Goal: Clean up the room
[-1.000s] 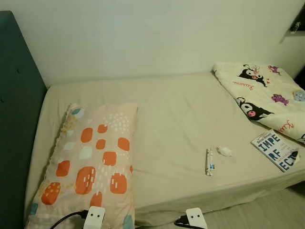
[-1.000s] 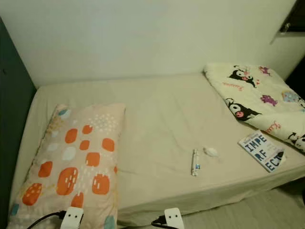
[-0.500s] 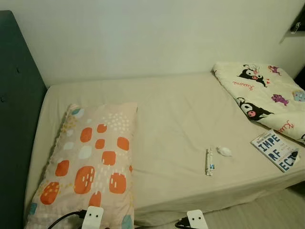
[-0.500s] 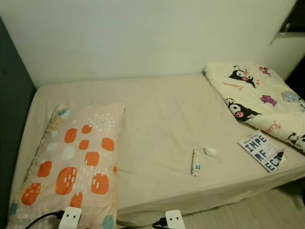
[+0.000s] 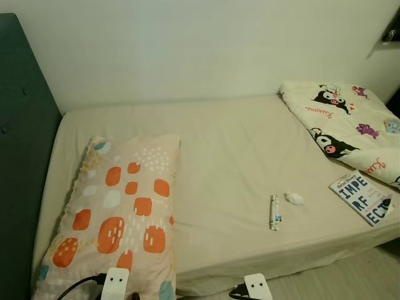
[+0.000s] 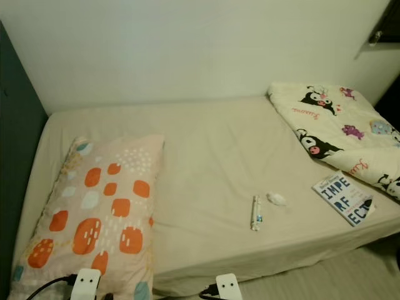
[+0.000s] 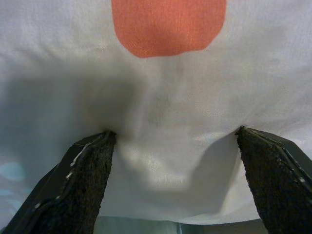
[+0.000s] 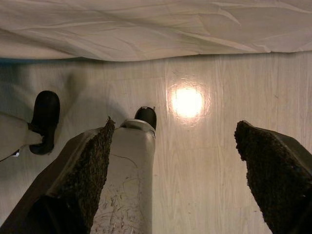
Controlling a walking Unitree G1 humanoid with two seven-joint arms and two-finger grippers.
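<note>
Bed (image 5: 219, 156) with a beige fitted sheet, seen from the robot's head, is carrying every loose item awaiting tidying: a rectangular pillow (image 5: 115, 212) printed with orange, white and pale-blue patches is lying at the left end beside the dark teal upholstered headboard (image 5: 19, 156); a small white tube (image 5: 274, 212) with blue markings and a crumpled white tissue (image 5: 294, 199) are resting just beside each other near the front edge; a blue-and-white book (image 5: 364, 197) is lying near the right front corner, partly tucked against a cream quilt (image 5: 340, 122) printed with black cartoon characters, which is bunched at the right end. The left gripper (image 7: 175, 180) is pressing into the pillow fabric near an orange patch, its fingers (image 7: 78, 185) spread wide and grasping nothing. The right gripper (image 8: 170, 175) is hanging over the pale wooden floor (image 8: 209, 185) below the sheet's hem, fingers likewise spread wide and empty, with the robot's legs and dark feet (image 8: 46, 117) showing beneath it.
</note>
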